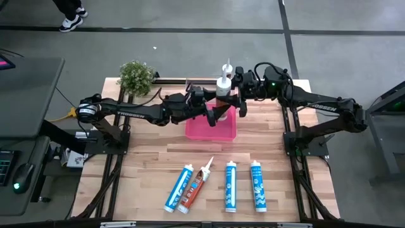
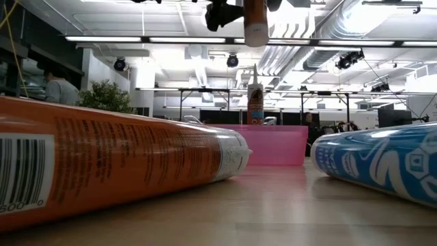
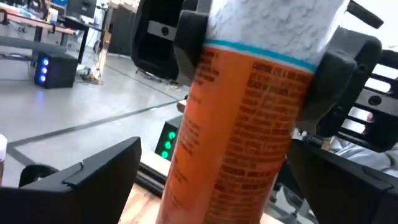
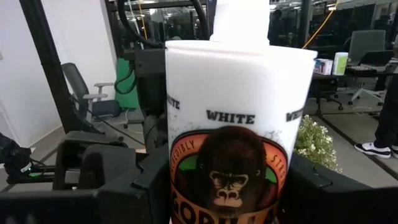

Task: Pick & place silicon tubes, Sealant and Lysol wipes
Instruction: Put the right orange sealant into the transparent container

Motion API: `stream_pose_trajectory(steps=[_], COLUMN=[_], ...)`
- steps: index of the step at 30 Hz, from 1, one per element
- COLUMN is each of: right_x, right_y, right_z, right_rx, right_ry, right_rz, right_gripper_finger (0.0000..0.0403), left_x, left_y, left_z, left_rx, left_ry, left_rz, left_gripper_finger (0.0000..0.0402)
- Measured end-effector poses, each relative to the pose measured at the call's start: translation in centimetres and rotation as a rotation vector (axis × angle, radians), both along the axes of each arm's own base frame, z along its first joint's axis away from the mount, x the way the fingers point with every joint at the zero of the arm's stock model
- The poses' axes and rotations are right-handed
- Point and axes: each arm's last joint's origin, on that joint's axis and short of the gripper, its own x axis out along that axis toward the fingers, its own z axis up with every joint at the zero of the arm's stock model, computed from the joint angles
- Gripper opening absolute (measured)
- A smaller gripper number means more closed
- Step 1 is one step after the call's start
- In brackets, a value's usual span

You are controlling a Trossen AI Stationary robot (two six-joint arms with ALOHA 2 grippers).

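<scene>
An orange-and-white Gorilla sealant tube [image 1: 223, 85] hangs upright, nozzle up, above the pink bin [image 1: 212, 130]. My right gripper [image 4: 230, 202] is shut on it. My left gripper [image 3: 214, 186] is open just to the tube's left. Its fingers stand on either side of the tube's lower body [image 3: 236, 155] without touching it. A second sealant tube [image 1: 228, 68] stands upright beyond the bin and also shows in the low view [image 2: 255, 96]. Three blue silicone tubes [image 1: 231, 185] and an orange one [image 1: 196, 183] lie near the table's front edge. My right gripper pinches the tube's round body between its two fingers [image 3: 339, 68], at the line where the white upper band meets the orange label [image 3: 261, 53]. The fingers come level from the table's right side, across the tube. The tube is upright and lifted clear above the bin.
A small potted plant [image 1: 136, 76] stands at the table's far left corner. In the low view the orange tube [image 2: 102, 164] and a blue tube [image 2: 382, 160] lie close in front. A person's shoes [image 1: 73, 19] show on the floor beyond the table.
</scene>
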Motion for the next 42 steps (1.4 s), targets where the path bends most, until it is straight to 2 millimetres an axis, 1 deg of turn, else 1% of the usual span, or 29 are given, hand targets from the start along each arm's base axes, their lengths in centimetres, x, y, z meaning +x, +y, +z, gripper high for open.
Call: stream_pose_trajectory(steps=[6, 9, 11, 13, 17, 19, 20, 30, 34, 38, 39, 40, 42], right_x=[0.0, 0.0, 0.0, 0.0, 0.01, 0.0, 0.0, 0.01, 0.09, 0.25, 0.36, 0.48, 0.51], right_y=[0.0, 0.0, 0.0, 0.0, 0.02, 0.01, 0.01, 0.04, 0.33, 0.68, 0.76, 0.81, 0.85], right_z=[-0.2, -0.18, -0.17, -0.19, -0.21, -0.25, -0.25, -0.25, -0.25, -0.3, -0.37, -0.4, -0.2], right_rx=[0.007, 0.008, 0.014, 0.015, 0.028, 0.037, 0.04, 0.039, 0.038, 0.038, 0.038, 0.036, 0.027], right_ry=[0.02, 0.019, 0.019, 0.021, 0.023, 0.027, 0.028, 0.027, 0.028, 0.03, 0.031, 0.029, 0.007], right_rz=[0.0, 0.001, 0.001, 0.001, 0.004, 0.004, 0.004, 0.002, 0.013, 0.026, 0.03, 0.035, 0.041], right_gripper_finger=[0.0198, 0.0198, 0.0198, 0.0198, 0.0198, 0.0191, 0.0188, 0.0186, 0.0185, 0.0183, 0.0183, 0.0183, 0.0183], left_x=[-0.06, -0.04, -0.04, -0.03, -0.03, -0.02, -0.02, -0.01, 0.01, 0.01, 0.0, -0.01, -0.07], left_y=[0.0, -0.07, -0.1, -0.15, -0.16, -0.16, -0.16, -0.2, -0.29, -0.3, -0.3, -0.3, -0.27], left_z=[0.33, 0.36, 0.39, 0.4, 0.41, 0.4, 0.4, 0.41, 0.41, 0.41, 0.42, 0.45, 0.61], left_rx=[0.039, 0.044, 0.046, 0.048, 0.052, 0.056, 0.057, 0.065, 0.07, 0.06, 0.058, 0.056, 0.025], left_ry=[-0.022, -0.024, -0.027, -0.029, -0.029, -0.027, -0.027, -0.026, -0.027, -0.029, -0.031, -0.037, -0.065], left_rz=[0.006, -0.016, -0.027, -0.041, -0.047, -0.046, -0.048, -0.062, -0.1, -0.087, -0.085, -0.085, -0.077], left_gripper_finger=[0.0396, 0.0381, 0.0355, 0.0319, 0.0228, 0.0183, 0.0171, 0.0168, 0.0168, 0.0167, 0.0176, 0.0199, 0.0258])
